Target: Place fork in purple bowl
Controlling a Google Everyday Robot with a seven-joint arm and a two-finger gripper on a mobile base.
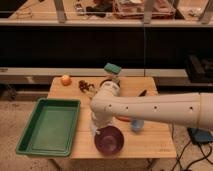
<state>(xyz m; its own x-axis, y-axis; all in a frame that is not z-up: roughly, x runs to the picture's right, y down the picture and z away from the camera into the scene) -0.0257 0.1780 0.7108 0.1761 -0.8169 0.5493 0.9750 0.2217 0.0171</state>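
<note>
The purple bowl [109, 140] stands near the front edge of the wooden table [155, 142], upright, with nothing visible inside. My white arm reaches in from the right and bends down over the table's middle. The gripper [95, 127] hangs at the end of it, just left of and above the bowl's rim. The fork is not in view; it may be hidden by the arm or gripper.
A green tray [49, 126] lies at the left. A small light-blue bowl [136, 125] and an orange object [123, 119] sit right of the purple bowl. An orange fruit [66, 79], a brown item [86, 86], a teal sponge [113, 68] and a dark utensil [142, 93] lie at the back.
</note>
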